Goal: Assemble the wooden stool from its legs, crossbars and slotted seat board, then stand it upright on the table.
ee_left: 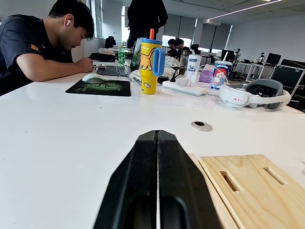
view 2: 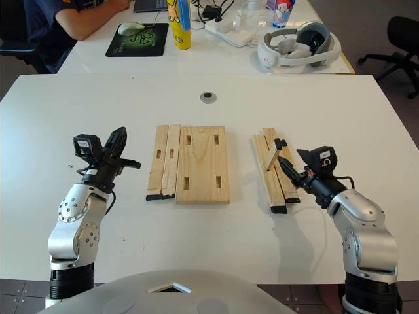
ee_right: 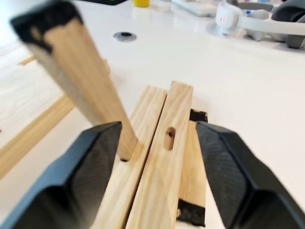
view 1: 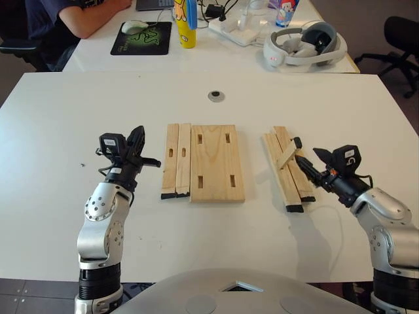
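The slotted seat board [view 1: 217, 163] lies flat mid-table. Two slotted legs [view 1: 177, 160] with black tips lie side by side against its left edge. To the right is a pile of legs [view 1: 292, 175], with a short black-tipped crossbar [ee_right: 71, 62] propped at a tilt on top of it. My right gripper [view 1: 305, 167] is open at the right side of that pile; its fingers [ee_right: 90, 176] straddle the pieces without holding any. My left gripper [view 1: 137, 139] is shut and empty well above the table, left of the two legs; in the left wrist view its fingers [ee_left: 157, 157] are pressed together.
A round cable grommet [view 1: 217, 96] sits in the table beyond the board. On the table behind are a yellow tumbler [view 1: 186, 23], a mouse pad [view 1: 141, 38] and a headset [view 1: 304, 44], and a person sits there. Bare tabletop [view 1: 59, 118] stretches to the left.
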You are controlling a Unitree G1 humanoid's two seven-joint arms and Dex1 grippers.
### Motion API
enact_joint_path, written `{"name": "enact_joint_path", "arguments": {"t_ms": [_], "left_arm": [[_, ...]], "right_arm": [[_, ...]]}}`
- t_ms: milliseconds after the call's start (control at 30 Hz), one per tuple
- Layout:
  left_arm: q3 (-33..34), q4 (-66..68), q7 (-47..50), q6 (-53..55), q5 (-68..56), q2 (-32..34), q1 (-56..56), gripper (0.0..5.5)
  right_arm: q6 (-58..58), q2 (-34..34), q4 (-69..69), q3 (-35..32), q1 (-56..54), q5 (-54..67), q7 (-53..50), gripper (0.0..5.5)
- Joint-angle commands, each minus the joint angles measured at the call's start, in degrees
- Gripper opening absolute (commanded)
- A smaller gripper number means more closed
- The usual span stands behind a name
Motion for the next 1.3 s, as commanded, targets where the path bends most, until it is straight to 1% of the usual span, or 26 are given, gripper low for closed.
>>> {"name": "enact_joint_path", "arguments": {"t_ms": [33,100,200,333,800,900,1100,1300], "left_arm": [[-0.14,-0.43,0.47,-0.47,0.76,-0.25,0.56,0.00],[-0.13,-0.26,0.49,-0.61,0.78,-0.23,0.58,0.00],[-0.37,-0.21,0.44,-0.69,0.85,-0.24,0.66,0.00],[-0.40,-0.32,0.45,-0.61,0.82,-0.19,0.67,0.00],[-0.43,-0.93,1.06,-0.64,0.80,-0.48,1.31,0.00],[-0.44,-1.04,1.19,-0.61,0.73,-0.49,1.28,0.00],[-0.56,-1.03,1.28,-0.47,0.67,-0.44,1.06,0.00],[-0.61,-0.72,1.23,-0.41,0.64,-0.39,0.67,0.00]], "right_arm": [[3.73,-4.19,-3.73,2.34,5.09,0.40,3.10,3.75],[5.34,-6.41,-5.77,3.83,7.39,1.05,5.53,4.16],[7.81,-8.69,-6.83,4.75,8.72,2.19,7.85,4.16],[10.10,-9.79,-7.07,5.48,8.59,2.27,7.42,4.16],[10.46,-10.40,-8.44,4.95,9.06,1.10,5.35,4.16],[12.47,-10.55,-7.25,6.95,7.23,0.38,4.00,4.16],[18.02,-9.65,-6.10,8.96,5.19,0.91,1.90,4.16],[18.12,-8.55,-4.33,12.03,1.90,-0.57,0.07,4.16]]}}
